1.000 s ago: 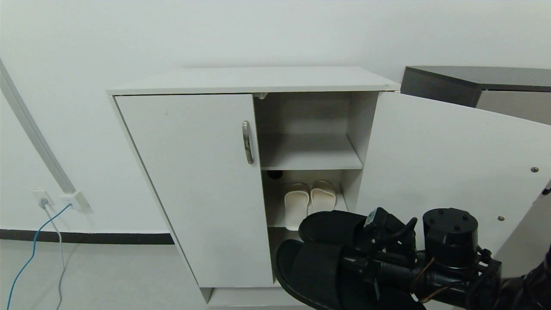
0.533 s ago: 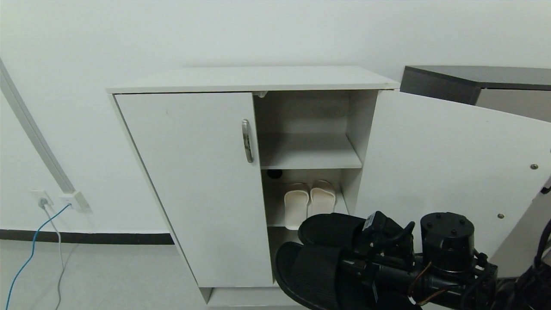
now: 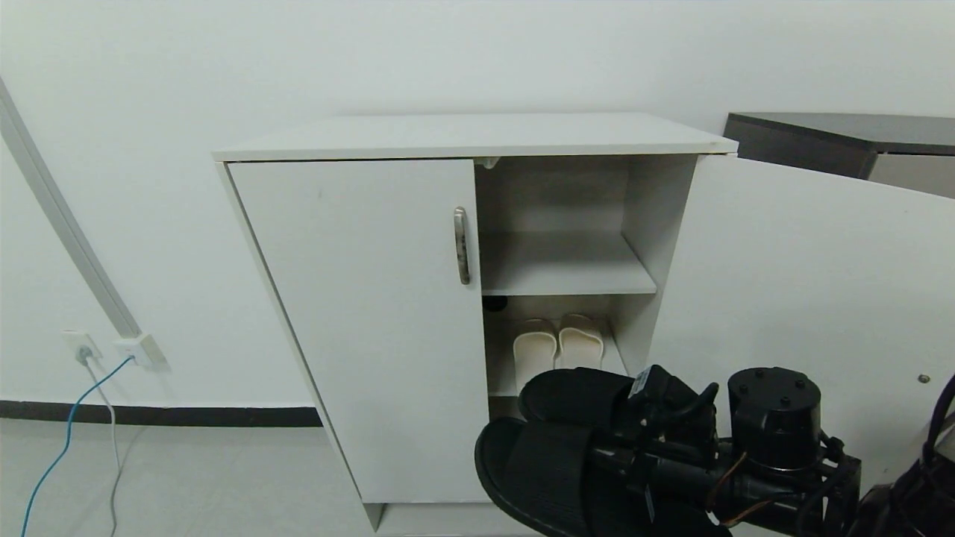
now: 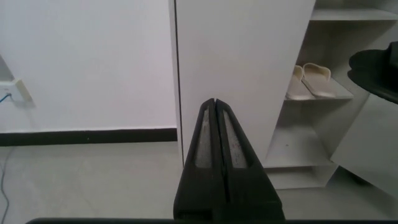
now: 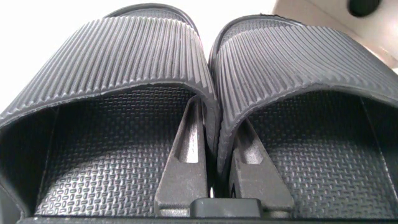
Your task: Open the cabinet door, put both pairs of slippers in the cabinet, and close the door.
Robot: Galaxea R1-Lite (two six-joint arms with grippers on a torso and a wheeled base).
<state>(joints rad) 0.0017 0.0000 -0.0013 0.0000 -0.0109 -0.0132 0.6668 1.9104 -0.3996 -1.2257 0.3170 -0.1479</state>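
White wall backed the cabinet (image 3: 462, 134), right door (image 3: 806, 283) already open, cream slippers (image 3: 537, 349) on its lower shelf. At 5 o'clock our right gripper (image 5: 216, 146) had jaws clamped on the black slippers (image 3: 552, 455); left gripper (image 4: 214, 134) jaws together. Left, we judged: shelving them, closing.
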